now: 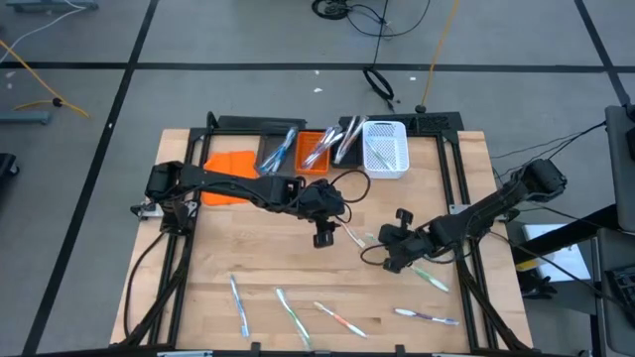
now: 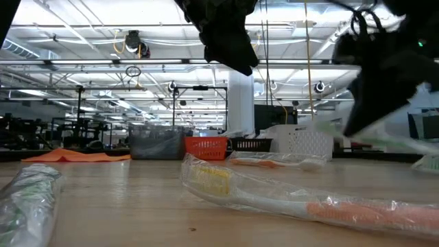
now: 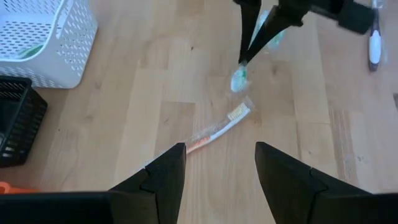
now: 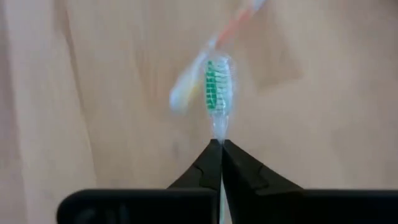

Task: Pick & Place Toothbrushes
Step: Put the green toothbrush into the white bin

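From above we see a wooden table point(image 1: 248, 268) with two dark arms reaching over it. Our right end effector point(image 4: 221, 144) sits over the right-centre of the table, its fingers clenched tight on the neck of a green-bristled toothbrush point(image 4: 217, 87) in clear wrapping, whose head sticks out just past the fingertips. Just beyond that head, an orange-accented toothbrush point(image 3: 219, 129) lies flat on the wood. Our left end effector point(image 3: 219, 168) hovers near the middle of the table with its two fingers spread apart and nothing between them, looking down on the orange-accented brush. Along the near edge of the table several more loose toothbrushes lie apart from one another: a blue one point(image 1: 239, 305), a green one point(image 1: 293, 315), a pink one point(image 1: 340, 318) and one further right point(image 1: 427, 316). At the far edge a row of small bins stands side by side: a grey bin point(image 1: 279, 151) and an orange bin point(image 1: 316, 151), each holding toothbrushes, a black bin point(image 1: 348, 139), and a white mesh basket point(image 1: 385, 149).
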You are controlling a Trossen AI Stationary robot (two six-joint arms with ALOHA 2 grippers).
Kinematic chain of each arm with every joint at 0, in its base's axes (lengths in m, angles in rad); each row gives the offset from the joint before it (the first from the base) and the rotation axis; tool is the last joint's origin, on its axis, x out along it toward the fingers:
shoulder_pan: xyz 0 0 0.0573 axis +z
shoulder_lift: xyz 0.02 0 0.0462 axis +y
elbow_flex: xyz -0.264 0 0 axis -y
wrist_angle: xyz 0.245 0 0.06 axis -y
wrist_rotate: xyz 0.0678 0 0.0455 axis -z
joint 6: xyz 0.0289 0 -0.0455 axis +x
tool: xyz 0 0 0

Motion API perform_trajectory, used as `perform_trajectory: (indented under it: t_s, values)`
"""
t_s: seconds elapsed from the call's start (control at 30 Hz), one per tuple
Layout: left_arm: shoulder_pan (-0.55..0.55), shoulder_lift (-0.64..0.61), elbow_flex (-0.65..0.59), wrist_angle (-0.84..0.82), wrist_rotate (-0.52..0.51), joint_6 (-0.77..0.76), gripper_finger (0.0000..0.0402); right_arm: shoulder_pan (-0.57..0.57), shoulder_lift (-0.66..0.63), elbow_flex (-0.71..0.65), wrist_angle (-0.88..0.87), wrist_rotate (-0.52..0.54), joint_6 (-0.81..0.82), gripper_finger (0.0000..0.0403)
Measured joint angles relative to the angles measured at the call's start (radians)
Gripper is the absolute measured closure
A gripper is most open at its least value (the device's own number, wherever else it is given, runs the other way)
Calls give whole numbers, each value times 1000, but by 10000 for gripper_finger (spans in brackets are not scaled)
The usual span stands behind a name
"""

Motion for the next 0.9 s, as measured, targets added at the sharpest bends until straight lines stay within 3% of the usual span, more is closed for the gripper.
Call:
perform_trajectory:
  t_s: [0.27, 0.47, 0.9]
  values:
    - [0, 0, 0, 40, 0, 5, 206, 1, -205, 10, 193, 251, -152, 403]
    - [0, 0, 0, 139, 0, 24, 206, 4, -288, 10, 409, 289, -350, 403]
    - [0, 0, 0, 437, 2, 59, 206, 14, -296, -101, 1038, 330, -774, 403]
